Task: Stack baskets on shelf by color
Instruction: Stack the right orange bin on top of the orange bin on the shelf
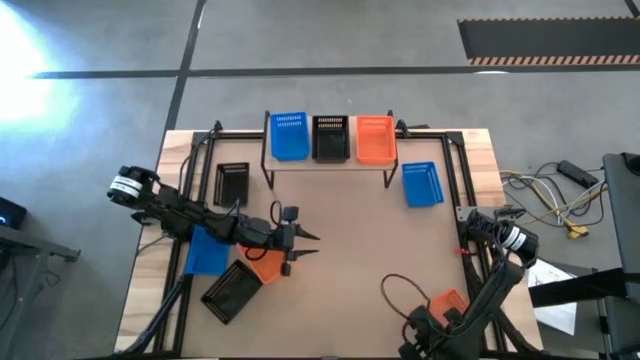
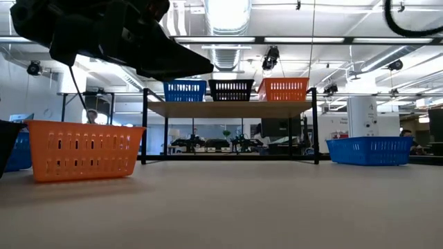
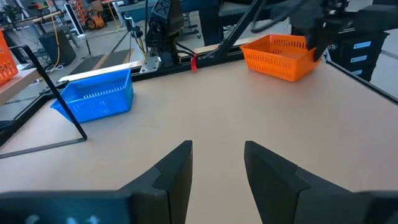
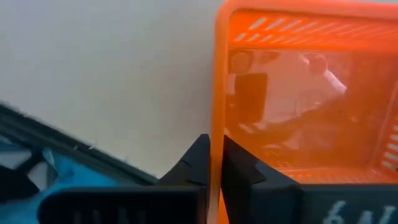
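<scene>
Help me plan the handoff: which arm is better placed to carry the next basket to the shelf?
Right. Its gripper is already shut on the rim of an orange basket. The left gripper hovers open and empty over the table, holding nothing.

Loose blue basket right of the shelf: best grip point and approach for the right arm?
Take the blue basket by its top rim on a long wall, coming straight down from above. It sits upright with the mouth open and nothing touching it, so one finger probably fits inside and one outside the thin slotted wall.
</scene>
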{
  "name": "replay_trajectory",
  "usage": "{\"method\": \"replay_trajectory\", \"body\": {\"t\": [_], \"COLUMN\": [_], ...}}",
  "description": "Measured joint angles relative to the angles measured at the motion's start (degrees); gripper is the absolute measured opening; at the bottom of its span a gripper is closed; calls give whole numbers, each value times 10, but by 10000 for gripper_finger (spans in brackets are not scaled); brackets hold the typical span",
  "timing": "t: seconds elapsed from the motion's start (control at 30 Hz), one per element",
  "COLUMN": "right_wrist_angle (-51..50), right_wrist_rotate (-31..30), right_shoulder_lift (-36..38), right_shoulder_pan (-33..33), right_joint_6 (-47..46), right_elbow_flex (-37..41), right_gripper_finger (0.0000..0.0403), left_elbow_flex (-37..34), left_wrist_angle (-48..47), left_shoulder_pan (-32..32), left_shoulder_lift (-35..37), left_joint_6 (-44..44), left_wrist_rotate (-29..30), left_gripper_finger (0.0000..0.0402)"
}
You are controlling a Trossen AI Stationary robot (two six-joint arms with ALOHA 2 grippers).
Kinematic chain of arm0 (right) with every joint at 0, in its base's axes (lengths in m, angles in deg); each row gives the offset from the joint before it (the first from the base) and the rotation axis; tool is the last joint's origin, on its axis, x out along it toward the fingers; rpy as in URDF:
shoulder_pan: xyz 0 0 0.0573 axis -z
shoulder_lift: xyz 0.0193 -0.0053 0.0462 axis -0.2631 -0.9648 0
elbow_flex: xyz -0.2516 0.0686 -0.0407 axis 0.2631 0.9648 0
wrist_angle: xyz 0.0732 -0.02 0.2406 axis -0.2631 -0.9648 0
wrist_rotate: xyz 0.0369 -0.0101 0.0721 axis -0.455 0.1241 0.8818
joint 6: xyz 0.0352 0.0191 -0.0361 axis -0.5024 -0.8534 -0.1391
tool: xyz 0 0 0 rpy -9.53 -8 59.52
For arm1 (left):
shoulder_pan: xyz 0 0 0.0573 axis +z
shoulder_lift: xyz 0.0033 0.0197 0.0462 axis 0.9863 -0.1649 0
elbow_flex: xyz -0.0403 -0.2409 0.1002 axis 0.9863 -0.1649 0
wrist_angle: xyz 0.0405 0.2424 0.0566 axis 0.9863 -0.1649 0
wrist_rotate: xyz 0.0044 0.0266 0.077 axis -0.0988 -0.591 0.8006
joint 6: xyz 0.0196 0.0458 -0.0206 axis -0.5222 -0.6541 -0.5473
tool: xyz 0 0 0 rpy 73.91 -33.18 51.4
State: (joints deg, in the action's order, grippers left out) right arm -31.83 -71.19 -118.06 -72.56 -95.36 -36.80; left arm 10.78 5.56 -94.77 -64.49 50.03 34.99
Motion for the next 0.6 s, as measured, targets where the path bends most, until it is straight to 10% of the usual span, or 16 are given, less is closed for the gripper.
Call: {"method": "replay_trajectory", "body": {"t": [0.6], "right_wrist_angle": [-196], "right_wrist_rotate": [-224], "right_shoulder_lift": [52], "right_shoulder_pan": [211], "right_joint_6": [714], "right_elbow_flex": [-180], "right_gripper_finger": [8], "left_elbow_flex": [-8], "left_wrist_angle": [-7], "left_shoulder_pan": [0], "left_shoulder_lift": [-13], "left_joint_6": [-24], "left_wrist_rotate": [3], "left_gripper_finger": [130]}}
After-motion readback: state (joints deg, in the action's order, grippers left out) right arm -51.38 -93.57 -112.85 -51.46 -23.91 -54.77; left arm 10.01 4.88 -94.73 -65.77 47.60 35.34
